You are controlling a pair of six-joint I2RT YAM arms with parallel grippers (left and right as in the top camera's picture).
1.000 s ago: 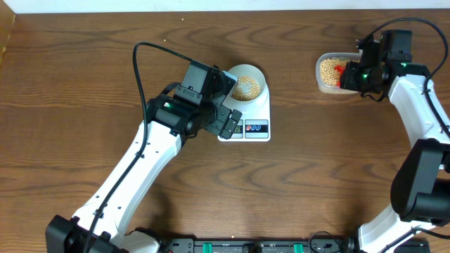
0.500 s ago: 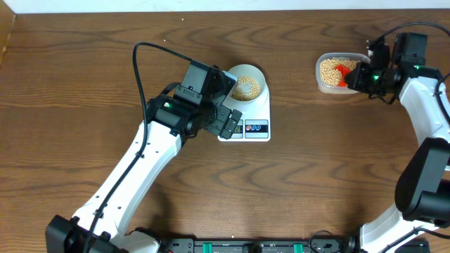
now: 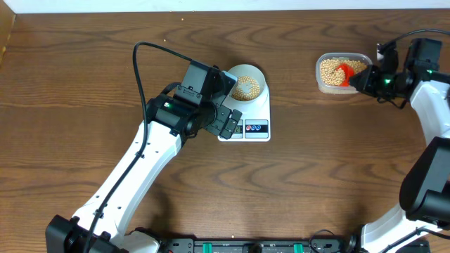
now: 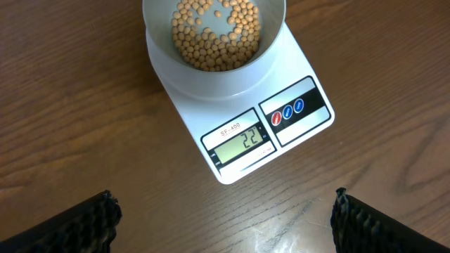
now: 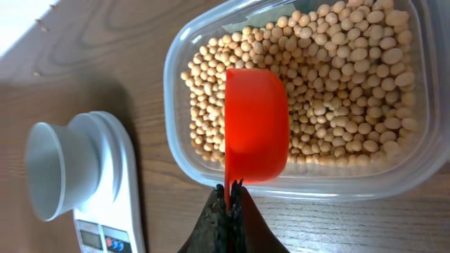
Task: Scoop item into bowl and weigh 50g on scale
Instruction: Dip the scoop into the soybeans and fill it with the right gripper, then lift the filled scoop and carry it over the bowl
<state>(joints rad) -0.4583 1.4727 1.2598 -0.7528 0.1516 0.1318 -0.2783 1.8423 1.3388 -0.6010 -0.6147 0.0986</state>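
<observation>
The bowl (image 3: 247,83) stands on the white scale (image 3: 254,112) and holds a layer of tan beans (image 4: 214,31). The scale's display (image 4: 239,142) reads 22. My left gripper (image 4: 225,221) is open and empty, hovering over bare table just in front of the scale. My right gripper (image 5: 230,200) is shut on the handle of a red scoop (image 5: 255,123). The scoop is dug into the beans (image 5: 344,84) in the clear plastic tub (image 3: 339,73). The bowl (image 5: 60,169) and scale also show in the right wrist view.
The left arm (image 3: 140,161) lies diagonally across the table's left half, with its black cable (image 3: 140,63) looping above it. The right arm (image 3: 429,112) runs along the right edge. The table's back edge (image 3: 225,10) is just behind the tub.
My right gripper has moved to the right and drawn the red scoop back across the tub. The left arm, bowl and scale have not moved.
</observation>
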